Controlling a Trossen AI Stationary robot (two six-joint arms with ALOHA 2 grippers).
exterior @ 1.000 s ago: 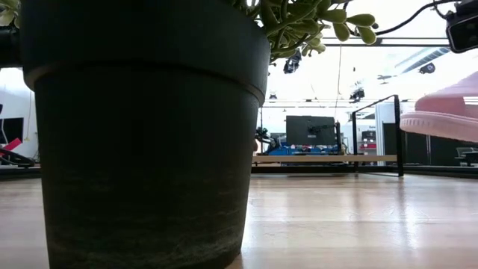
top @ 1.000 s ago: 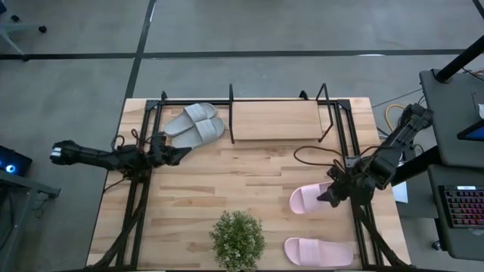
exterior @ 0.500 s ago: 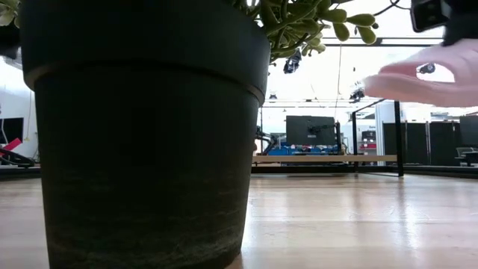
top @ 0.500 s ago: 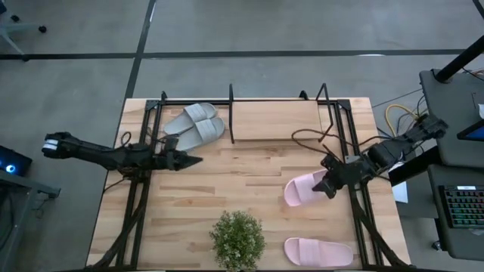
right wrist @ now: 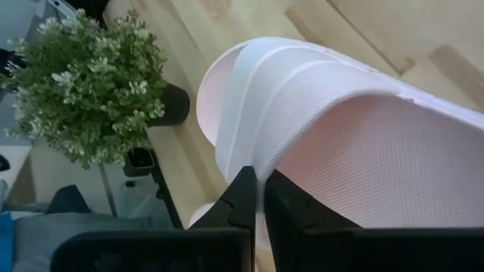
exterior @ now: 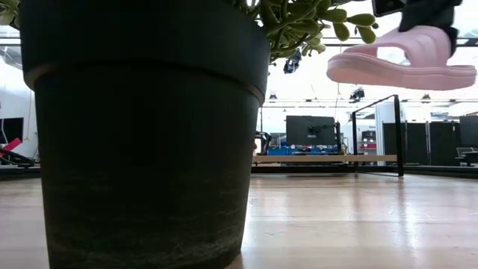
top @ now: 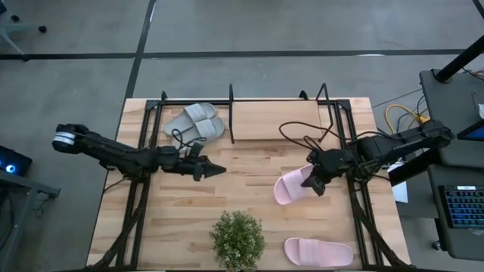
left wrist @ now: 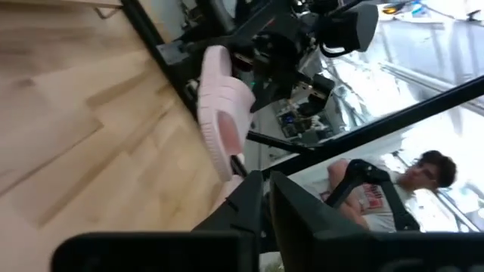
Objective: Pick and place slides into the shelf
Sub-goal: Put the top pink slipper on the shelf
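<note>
I have the right gripper pinched shut on the strap of one pink slide, holding it lifted off the table; in the low view that slide hangs in the air, roughly level, above the tabletop. It sits right of centre, just near of the shelf, whose wood board lies along the far edge inside its thin black uprights. In my right wrist view the fingers are pressed together on the pale pink strap, with the potted plant beyond. The other pink slide lies flat at the near right corner of the table, right of the potted plant. The grey pair lies side by side at the far left, inside the left end of the frame. My left gripper is stretched out over the middle of the table, near of the grey pair, carrying nothing; its fingers look almost closed, only a narrow slit between them. A person shows in the room behind.
</note>
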